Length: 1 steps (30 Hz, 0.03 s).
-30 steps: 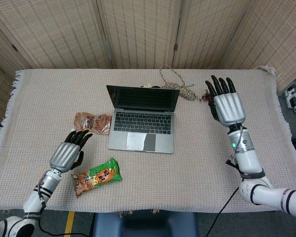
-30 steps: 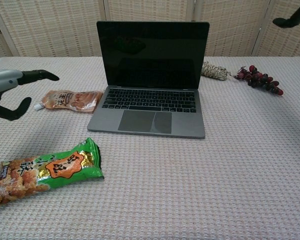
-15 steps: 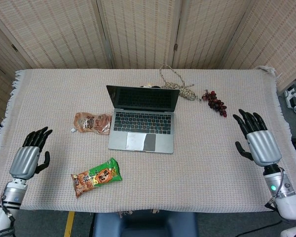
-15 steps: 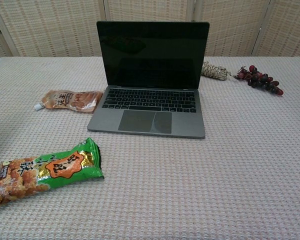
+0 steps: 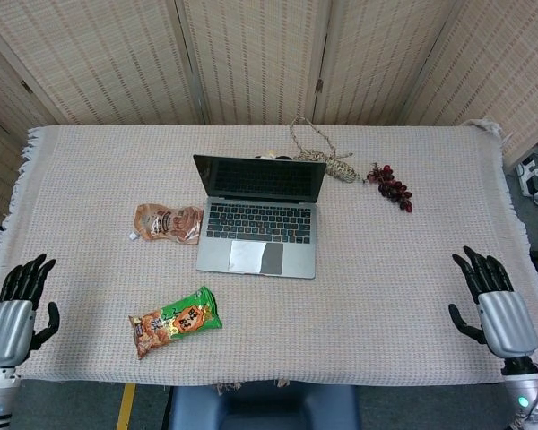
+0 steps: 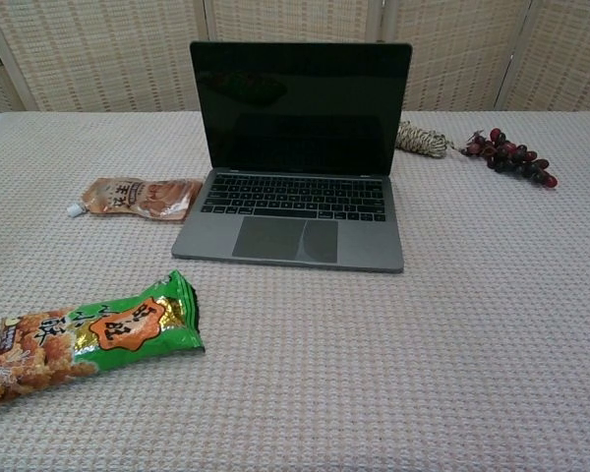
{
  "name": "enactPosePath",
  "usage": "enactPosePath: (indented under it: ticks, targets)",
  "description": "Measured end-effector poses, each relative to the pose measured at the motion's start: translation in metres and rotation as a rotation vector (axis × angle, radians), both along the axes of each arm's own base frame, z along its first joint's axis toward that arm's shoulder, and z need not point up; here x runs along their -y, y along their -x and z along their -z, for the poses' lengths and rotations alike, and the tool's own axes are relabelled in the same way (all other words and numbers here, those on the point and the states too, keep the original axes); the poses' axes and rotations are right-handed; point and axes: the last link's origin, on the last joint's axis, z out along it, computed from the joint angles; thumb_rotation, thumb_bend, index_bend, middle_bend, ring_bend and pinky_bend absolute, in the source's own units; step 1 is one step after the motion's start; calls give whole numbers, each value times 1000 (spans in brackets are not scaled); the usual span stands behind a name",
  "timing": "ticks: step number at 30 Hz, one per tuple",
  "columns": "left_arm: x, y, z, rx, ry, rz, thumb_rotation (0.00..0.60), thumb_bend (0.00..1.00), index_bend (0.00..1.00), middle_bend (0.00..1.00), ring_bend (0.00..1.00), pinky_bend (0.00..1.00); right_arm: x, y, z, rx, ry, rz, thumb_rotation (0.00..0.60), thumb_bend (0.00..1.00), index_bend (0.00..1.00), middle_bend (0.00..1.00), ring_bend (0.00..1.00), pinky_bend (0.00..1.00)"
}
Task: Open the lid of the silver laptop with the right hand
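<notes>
Standing open, silver laptop [image 5: 259, 218] with dark screen upright, right hand [image 5: 499, 307] and left hand [image 5: 13, 305] empty, fingers spread.

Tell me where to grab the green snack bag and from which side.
Pinch the crimped end of the green snack bag nearest the laptop, coming from above; the bag lies flat and puffy, and that thin seam offers a hold, as does the middle, across its narrow width.
</notes>
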Motion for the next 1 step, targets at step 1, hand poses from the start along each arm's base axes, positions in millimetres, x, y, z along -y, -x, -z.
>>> enactPosePath:
  ticks: [1]
  targets:
    - [3, 1, 2, -1, -7, 0, 600, 736, 36, 55, 0, 0, -2, 1, 2, 7, 0, 2, 600, 449, 0, 0, 0, 0]
